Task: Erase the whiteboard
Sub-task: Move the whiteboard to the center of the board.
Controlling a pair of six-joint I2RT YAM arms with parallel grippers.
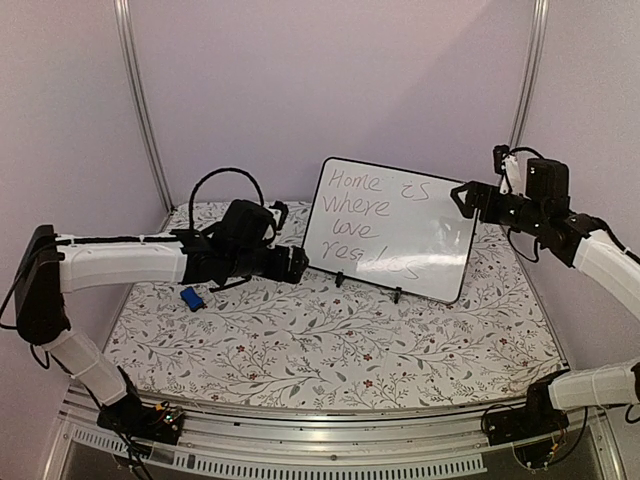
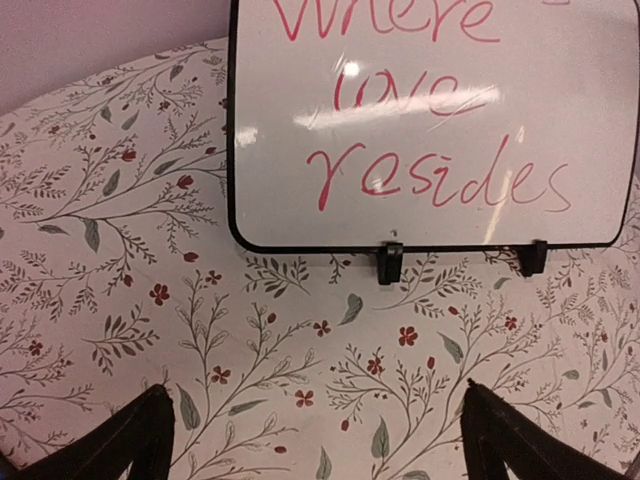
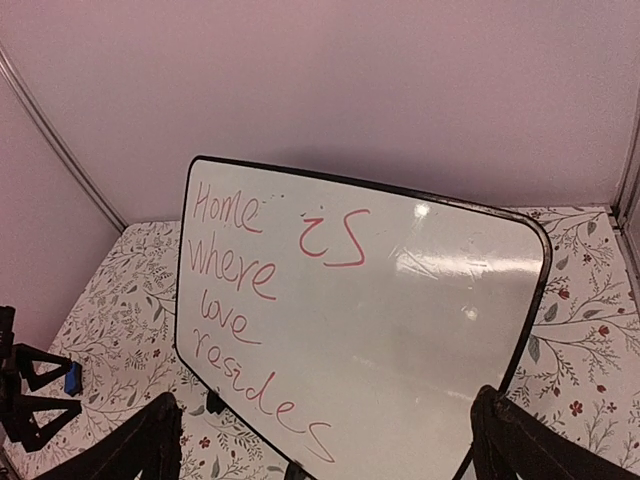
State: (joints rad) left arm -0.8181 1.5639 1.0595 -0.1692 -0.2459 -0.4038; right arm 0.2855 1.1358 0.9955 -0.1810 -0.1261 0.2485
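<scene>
Jaws spread wide on both arms, nothing between them, whiteboard (image 1: 390, 225) standing between the two.

The left jaws, at the end of the left arm (image 1: 120, 262), hang low over the floral table (image 1: 330, 340), just beside the board's lower left corner and apart from it. The right jaws, on the right arm (image 1: 600, 255), are raised near the board's upper right edge and face its front. The whiteboard sits at the back middle of the table, leaning backward on small black feet (image 2: 389, 263), with pinkish-red handwriting (image 3: 240, 290) reading "Home is where love resides" across its face. A small blue eraser block (image 1: 191, 298) lies on the table under the left arm, well apart from the board.
</scene>
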